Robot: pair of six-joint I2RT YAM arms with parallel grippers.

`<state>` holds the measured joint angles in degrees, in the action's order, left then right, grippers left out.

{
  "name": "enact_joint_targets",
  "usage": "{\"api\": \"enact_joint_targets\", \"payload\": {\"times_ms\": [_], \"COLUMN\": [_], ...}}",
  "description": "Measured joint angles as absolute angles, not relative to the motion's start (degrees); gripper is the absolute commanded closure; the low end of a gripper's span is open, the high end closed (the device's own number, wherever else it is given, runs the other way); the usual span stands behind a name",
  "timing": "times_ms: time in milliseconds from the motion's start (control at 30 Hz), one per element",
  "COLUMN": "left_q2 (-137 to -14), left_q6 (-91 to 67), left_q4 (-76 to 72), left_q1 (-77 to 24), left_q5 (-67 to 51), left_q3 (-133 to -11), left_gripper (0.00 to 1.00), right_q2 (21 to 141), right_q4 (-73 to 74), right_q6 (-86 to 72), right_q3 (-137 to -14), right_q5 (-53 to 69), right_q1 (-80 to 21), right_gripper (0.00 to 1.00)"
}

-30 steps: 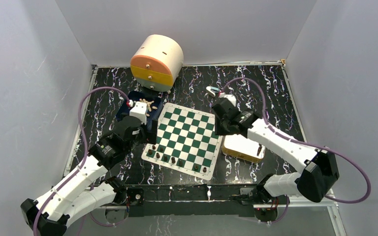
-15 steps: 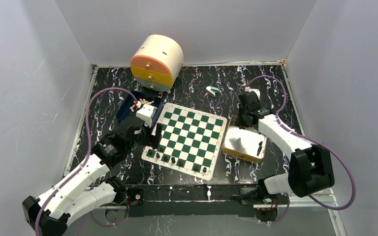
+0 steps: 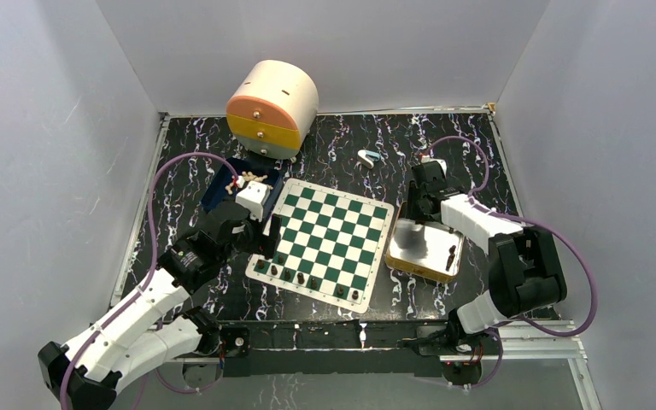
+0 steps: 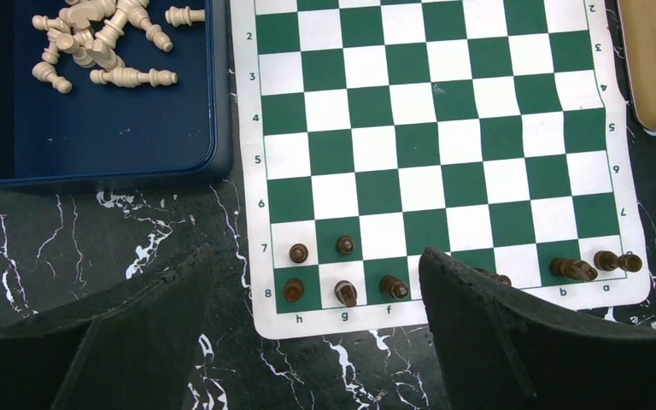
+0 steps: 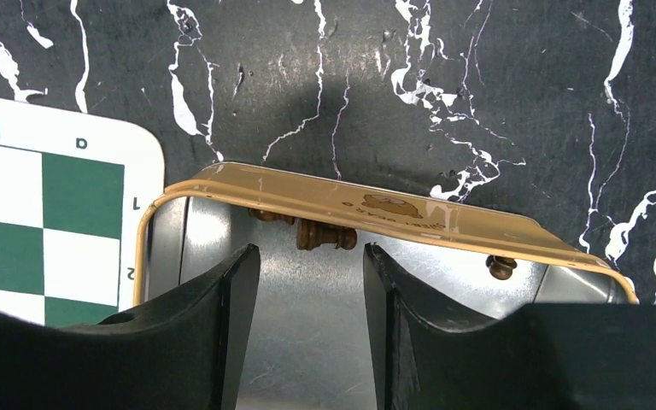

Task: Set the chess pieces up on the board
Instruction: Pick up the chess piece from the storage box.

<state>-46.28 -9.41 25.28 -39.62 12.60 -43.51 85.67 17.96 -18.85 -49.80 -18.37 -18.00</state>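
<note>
Over the tin (image 5: 393,213), the right gripper (image 5: 310,256), back from the board (image 3: 329,239), parts empty fingers before a lying dark piece (image 5: 326,235), likely the next pickup; the left gripper (image 4: 316,254) hangs wide, empty.

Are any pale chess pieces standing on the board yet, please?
No, the pale pieces lie in the blue tray; only dark pieces stand on the board.

The right gripper (image 3: 418,207) has swung off the board (image 3: 331,229) to the gold tin (image 3: 400,259) beside it. The left gripper (image 3: 268,234) has stayed at the board's left edge.
</note>
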Motion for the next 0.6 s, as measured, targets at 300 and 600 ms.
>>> {"api": "enact_joint_targets", "payload": {"times_ms": [300, 600], "left_q2": [-46.04, -45.43], "left_q6": [-9.39, -9.39], "left_q4": [25.28, 25.26], "left_q1": [-39.62, -39.62], "left_q5": [12.60, 12.62], "left_q3": [-43.48, -43.48], "left_gripper": [0.14, 0.14], "right_q2": [85.69, 86.30], "right_q4": [16.99, 15.64], "right_q6": [-22.15, -24.53], "right_q3": [-48.73, -45.60], "right_q5": [-18.70, -18.55], "right_q1": [-17.58, -17.37], "right_gripper": [0.43, 0.43]}}
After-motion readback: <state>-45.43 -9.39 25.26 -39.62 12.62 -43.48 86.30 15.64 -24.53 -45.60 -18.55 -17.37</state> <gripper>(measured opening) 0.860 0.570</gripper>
